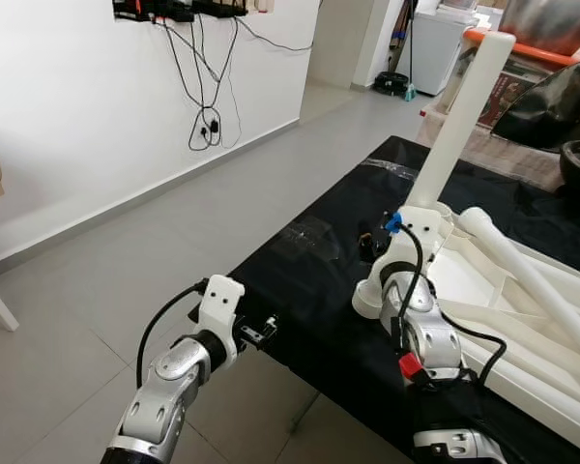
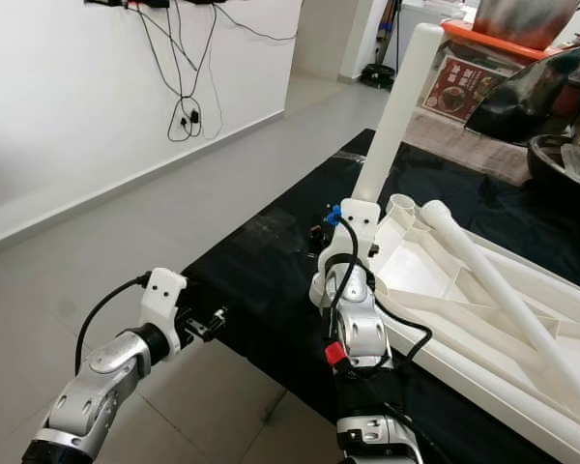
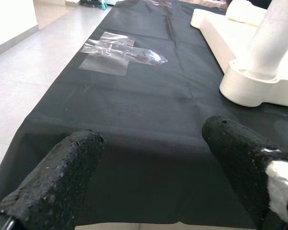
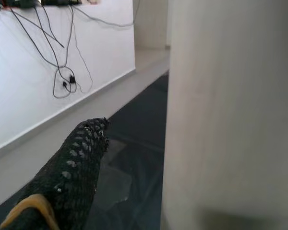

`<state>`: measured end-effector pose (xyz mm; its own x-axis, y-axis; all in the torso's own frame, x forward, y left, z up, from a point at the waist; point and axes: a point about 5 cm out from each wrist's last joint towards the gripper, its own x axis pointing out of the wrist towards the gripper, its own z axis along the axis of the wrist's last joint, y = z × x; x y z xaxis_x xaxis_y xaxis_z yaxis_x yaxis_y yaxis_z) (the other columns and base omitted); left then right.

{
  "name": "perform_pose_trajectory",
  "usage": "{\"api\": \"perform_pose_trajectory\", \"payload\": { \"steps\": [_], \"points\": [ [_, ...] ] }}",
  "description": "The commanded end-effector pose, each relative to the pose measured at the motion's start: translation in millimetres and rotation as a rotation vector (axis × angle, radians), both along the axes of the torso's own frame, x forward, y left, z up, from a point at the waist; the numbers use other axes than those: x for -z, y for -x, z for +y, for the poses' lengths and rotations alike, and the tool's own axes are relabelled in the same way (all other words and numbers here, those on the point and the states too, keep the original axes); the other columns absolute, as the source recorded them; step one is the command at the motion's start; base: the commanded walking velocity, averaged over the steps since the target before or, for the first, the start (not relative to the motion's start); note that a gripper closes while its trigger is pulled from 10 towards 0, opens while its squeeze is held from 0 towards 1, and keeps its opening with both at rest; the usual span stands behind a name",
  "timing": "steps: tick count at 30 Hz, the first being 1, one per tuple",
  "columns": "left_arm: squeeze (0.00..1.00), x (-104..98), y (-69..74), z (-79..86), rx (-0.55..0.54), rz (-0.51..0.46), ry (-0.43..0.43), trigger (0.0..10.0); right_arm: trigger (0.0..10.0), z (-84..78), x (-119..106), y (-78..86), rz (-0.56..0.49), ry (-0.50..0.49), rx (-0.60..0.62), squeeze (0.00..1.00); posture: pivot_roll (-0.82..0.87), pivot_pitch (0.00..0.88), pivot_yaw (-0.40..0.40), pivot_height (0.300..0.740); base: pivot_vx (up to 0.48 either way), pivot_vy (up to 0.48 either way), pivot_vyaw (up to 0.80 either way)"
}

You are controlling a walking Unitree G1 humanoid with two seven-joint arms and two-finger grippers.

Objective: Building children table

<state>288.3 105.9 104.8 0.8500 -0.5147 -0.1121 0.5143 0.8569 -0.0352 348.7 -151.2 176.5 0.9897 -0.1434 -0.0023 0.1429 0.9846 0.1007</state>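
A black cloth (image 1: pixel 309 280) covers the table above the grey-tiled floor (image 1: pixel 126 242); left tool (image 3: pixel 153 158) released, right tool's grip unclear.

Left gripper (image 3: pixel 149 163) hovered low over black cloth (image 3: pixel 149 96), its two black fingers (image 3: pixel 62 177) spread wide apart, nothing between them. A clear plastic scrap (image 3: pixel 120 50) lay flat on the cloth further out. White table leg (image 3: pixel 278 38) stood upright in a round white socket (image 3: pixel 252 88) at the upturned tabletop's (image 3: pixel 221 36) corner. Grey floor tiles (image 3: pixel 24 72) lay alongside the cloth
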Motion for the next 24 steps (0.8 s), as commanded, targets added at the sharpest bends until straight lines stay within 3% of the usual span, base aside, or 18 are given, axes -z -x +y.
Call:
{"api": "perform_pose_trajectory", "payload": {
  "steps": [1,2,3,6,7,8,10,11,12,13,14,17,20,21,23,24],
  "points": [
    [0.0,1.1,3.0,-1.0,0.003,0.006,0.009,10.0,10.0,6.7,-14.2,0.5,-0.09,-0.054,-0.12,0.0,0.02,0.0,-0.138,0.74,0.0,0.0,0.0],
    [0.0,1.1,3.0,-1.0,0.003,0.006,0.009,10.0,10.0,6.7,-14.2,0.5,-0.09,-0.054,-0.12,0.0,0.02,0.0,-0.138,0.74,0.0,0.0,0.0],
    [0.0,1.1,2.7,1.2,0.0,0.006,0.006,10.0,10.0,16.8,-26.2,5.6,-0.173,-0.075,-0.297,0.0,0.02,0.0,-0.134,0.74,0.0,0.0,0.0],
    [0.0,1.1,2.7,1.2,0.0,0.006,0.006,10.0,10.0,16.8,-26.2,5.6,-0.173,-0.075,-0.297,0.0,0.02,0.0,-0.134,0.74,0.0,0.0,0.0],
    [0.0,1.1,2.4,2.9,-0.002,0.006,0.003,10.0,10.0,25.1,-34.9,13.2,-0.239,-0.049,-0.475,0.0,0.02,0.0,-0.13,0.74,0.0,0.0,0.0],
    [0.0,1.1,2.4,2.9,-0.002,0.006,0.003,10.0,10.0,25.1,-34.9,13.2,-0.239,-0.049,-0.475,0.0,0.02,0.0,-0.13,0.74,0.0,0.0,0.0],
    [0.0,1.7,3.8,3.9,0.007,0.007,-0.005,10.0,10.0,31.4,-36.8,25.4,-0.269,0.063,-0.743,0.0,0.02,0.0,-0.125,0.74,0.0,0.0,0.0],
    [0.0,2.1,4.7,4.2,0.011,0.008,-0.006,10.0,2.5,28.6,-34.7,27.0,-0.255,0.1,-0.807,0.0,0.02,0.0,-0.125,0.74,0.0,0.0,0.0],
    [0.0,2.1,4.7,4.2,0.011,0.008,-0.006,10.0,2.5,28.6,-34.7,27.0,-0.255,0.1,-0.807,0.0,0.02,0.0,-0.125,0.74,0.0,0.0,0.0],
    [0.0,2.4,5.4,4.7,0.012,0.008,-0.007,10.0,0.0,24.9,-33.4,27.2,-0.248,0.119,-0.838,0.0,0.02,0.0,-0.125,0.74,0.0,0.0,0.0],
    [0.0,2.5,5.8,5.6,0.011,0.009,-0.007,10.0,0.0,21.4,-33.6,27.1,-0.25,0.128,-0.86,0.0,0.02,0.0,-0.125,0.74,0.0,0.0,0.0],
    [0.0,2.7,6.3,6.5,0.011,0.01,-0.007,10.0,0.0,17.3,-34.1,25.4,-0.25,0.15,-0.856,0.0,0.02,0.0,-0.126,0.74,0.0,0.0,0.0],
    [0.0,4.5,9.6,6.8,0.02,0.018,-0.007,10.0,0.0,0.5,-30.3,8.5,-0.207,0.255,-0.667,0.0,0.02,0.0,-0.126,0.74,0.0,0.0,0.0],
    [0.0,4.8,10.4,6.3,0.024,0.02,-0.006,10.0,0.0,-10.6,-26.8,-0.7,-0.159,0.259,-0.519,0.0,0.02,0.0,-0.125,0.74,0.0,0.0,0.0],
    [0.0,4.8,10.4,6.3,0.024,0.02,-0.006,10.0,0.0,-10.6,-26.8,-0.7,-0.159,0.259,-0.519,0.0,0.02,0.0,-0.125,0.74,0.0,0.0,0.0],
    [0.0,5.0,11.6,5.3,0.033,0.023,-0.004,10.0,0.0,-36.6,-19.4,-11.1,-0.073,0.205,-0.211,0.0,0.02,0.0,-0.128,0.74,0.0,0.0,0.0]
  ]
}}
